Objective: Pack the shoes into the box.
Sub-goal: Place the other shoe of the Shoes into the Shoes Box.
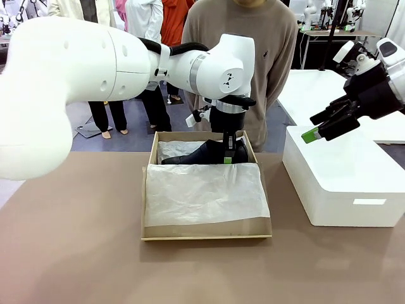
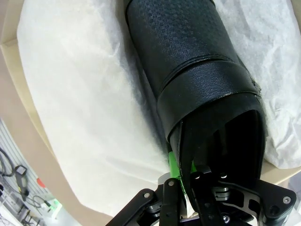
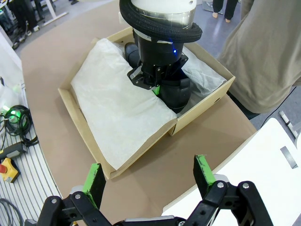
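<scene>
Shoe [image 1: 202,154], one in sight, lies in the far half of the single box [image 1: 202,228], left gripper [image 1: 228,155] pinching its heel rim. Right gripper [image 1: 314,126] hangs spread wide above one white block [image 1: 342,183] at right.

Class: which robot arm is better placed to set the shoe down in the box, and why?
Left. The left gripper is shut on the shoe inside the box; the right gripper hangs open near the white block.
</scene>
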### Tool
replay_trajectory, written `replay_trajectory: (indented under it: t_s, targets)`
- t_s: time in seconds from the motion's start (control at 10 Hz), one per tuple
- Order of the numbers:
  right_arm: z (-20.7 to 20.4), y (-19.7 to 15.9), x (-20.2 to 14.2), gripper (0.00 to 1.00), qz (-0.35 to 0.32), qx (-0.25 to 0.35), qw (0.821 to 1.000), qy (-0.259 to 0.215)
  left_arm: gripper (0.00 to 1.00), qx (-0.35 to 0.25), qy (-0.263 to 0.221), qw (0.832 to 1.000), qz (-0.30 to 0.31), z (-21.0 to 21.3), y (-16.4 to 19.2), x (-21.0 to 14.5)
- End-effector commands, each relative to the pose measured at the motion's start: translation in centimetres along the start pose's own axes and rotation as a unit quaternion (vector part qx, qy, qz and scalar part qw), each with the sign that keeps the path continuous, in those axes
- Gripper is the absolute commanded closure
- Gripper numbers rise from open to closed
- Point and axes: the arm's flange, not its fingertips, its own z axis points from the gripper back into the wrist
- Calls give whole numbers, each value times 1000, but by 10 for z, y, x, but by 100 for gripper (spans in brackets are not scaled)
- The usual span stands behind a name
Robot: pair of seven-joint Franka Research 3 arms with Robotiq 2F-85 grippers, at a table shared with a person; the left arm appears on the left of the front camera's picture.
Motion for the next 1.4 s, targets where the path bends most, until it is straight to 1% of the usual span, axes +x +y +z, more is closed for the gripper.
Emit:
replay_trajectory:
  t_s: [0.0,0.2,0.4,0.5,0.7,0.9,1.0,1.1,1.3]
  targets:
    - [-1,-3,0,0,9,8,1000,-11,91,4,-3,999,34,8,0,-1]
    - [-1,-3,0,0,9,8,1000,-11,53,2,-6,999,35,15,1,0]
    - [-1,-3,0,0,9,8,1000,-11,14,-3,-5,999,43,36,0,4]
    - [-1,-3,0,0,9,8,1000,-11,0,-3,-8,999,43,48,-1,5]
    - [-1,-3,0,0,9,8,1000,-11,0,-6,-11,999,48,67,-4,9]
    - [-1,-3,0,0,9,8,1000,-11,0,-10,-9,998,56,76,-8,17]
    - [-1,-3,0,0,9,8,1000,-11,0,9,-8,999,52,75,-15,23]
    - [-1,-3,0,0,9,8,1000,-11,0,-19,6,1000,19,72,-4,18]
    - [-1,-3,0,0,9,8,1000,-11,0,-19,6,1000,19,72,-4,18]
